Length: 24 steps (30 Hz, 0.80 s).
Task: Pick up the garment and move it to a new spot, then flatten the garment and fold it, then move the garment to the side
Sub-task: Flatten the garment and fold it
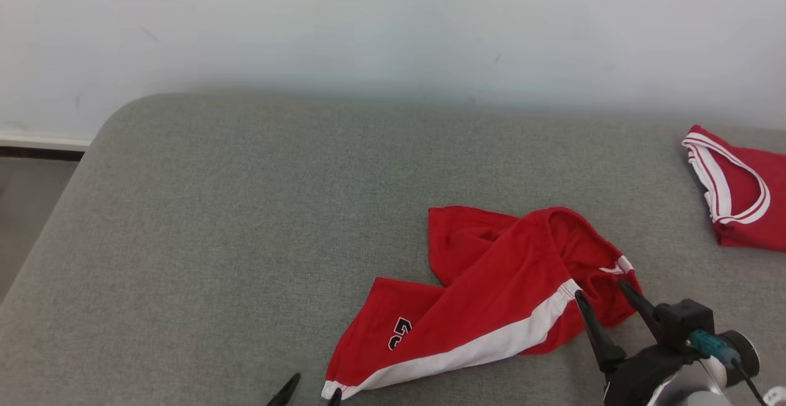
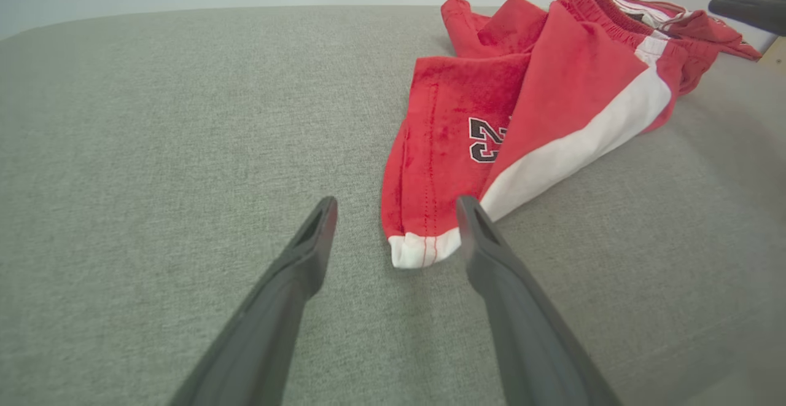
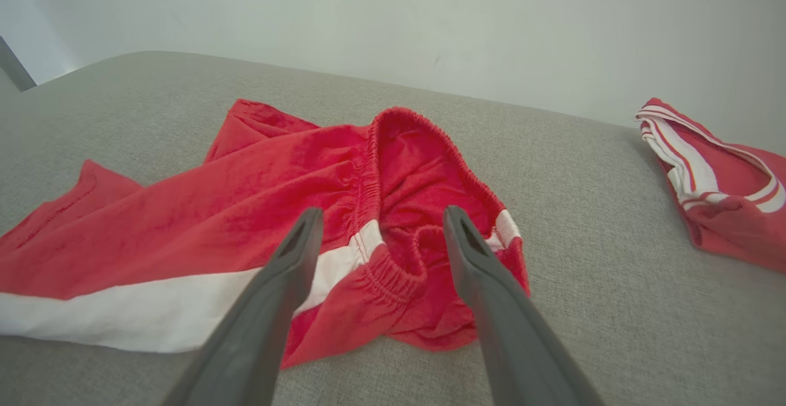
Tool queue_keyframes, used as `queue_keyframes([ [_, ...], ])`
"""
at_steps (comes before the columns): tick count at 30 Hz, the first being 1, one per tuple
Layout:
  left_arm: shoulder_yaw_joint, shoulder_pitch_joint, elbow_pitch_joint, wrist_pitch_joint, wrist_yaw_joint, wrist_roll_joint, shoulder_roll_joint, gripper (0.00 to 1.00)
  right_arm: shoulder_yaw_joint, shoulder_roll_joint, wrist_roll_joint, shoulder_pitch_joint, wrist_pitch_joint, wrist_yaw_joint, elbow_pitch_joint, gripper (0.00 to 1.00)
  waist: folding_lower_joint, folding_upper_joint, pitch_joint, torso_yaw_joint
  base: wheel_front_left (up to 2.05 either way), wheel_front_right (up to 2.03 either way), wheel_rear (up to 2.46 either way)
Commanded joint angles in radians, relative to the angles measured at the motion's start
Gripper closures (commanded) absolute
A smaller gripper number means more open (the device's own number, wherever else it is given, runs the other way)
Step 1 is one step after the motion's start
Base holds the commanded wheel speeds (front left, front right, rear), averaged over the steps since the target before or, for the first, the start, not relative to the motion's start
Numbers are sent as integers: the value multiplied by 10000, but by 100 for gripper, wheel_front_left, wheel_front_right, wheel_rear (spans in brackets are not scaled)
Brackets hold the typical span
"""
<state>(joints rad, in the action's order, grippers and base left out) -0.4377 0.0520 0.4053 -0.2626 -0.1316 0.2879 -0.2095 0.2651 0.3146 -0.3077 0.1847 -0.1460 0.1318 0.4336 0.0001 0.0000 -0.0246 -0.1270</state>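
The garment is a pair of red shorts with a white side stripe and a dark number, lying crumpled on the grey cushion. My left gripper is open at the bottom edge of the head view; in the left wrist view the left gripper straddles the white hem of a leg of the garment. My right gripper is open at the elastic waistband. In the right wrist view the right gripper hovers over the waistband of the garment, holding nothing.
A second red garment with white striped trim lies at the cushion's right edge, also seen as the red trimmed garment. A pale wall runs behind. The cushion's left edge drops to the floor. Bare cushion spreads left of the shorts.
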Motion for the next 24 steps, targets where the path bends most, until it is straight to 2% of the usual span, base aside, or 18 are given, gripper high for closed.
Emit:
queue_keyframes([
  [1,-197,240,191,-29,20,99,-51,0,122,147,-82,215,48,-28,187,0,-1,0,-131,-80,0,0,0],
  [11,-1145,1078,1399,-29,20,797,-112,0,1290,479,-537,1260,331,-28,1183,0,-1,0,-357,-52,0,0,0],
  [22,-1895,1872,2302,-29,20,1365,133,0,2567,883,-1151,2249,1019,-28,1930,0,-1,0,-705,-162,0,0,0],
  [23,-1990,1942,2424,-29,20,1477,175,49,2688,924,-1233,2305,1118,-28,1977,51,-1,0,-726,-174,0,0,0],
  [24,-1990,1942,2424,-29,20,1477,175,49,2688,924,-1233,2305,1118,-28,1977,51,-1,0,-726,-174,0,0,0],
])
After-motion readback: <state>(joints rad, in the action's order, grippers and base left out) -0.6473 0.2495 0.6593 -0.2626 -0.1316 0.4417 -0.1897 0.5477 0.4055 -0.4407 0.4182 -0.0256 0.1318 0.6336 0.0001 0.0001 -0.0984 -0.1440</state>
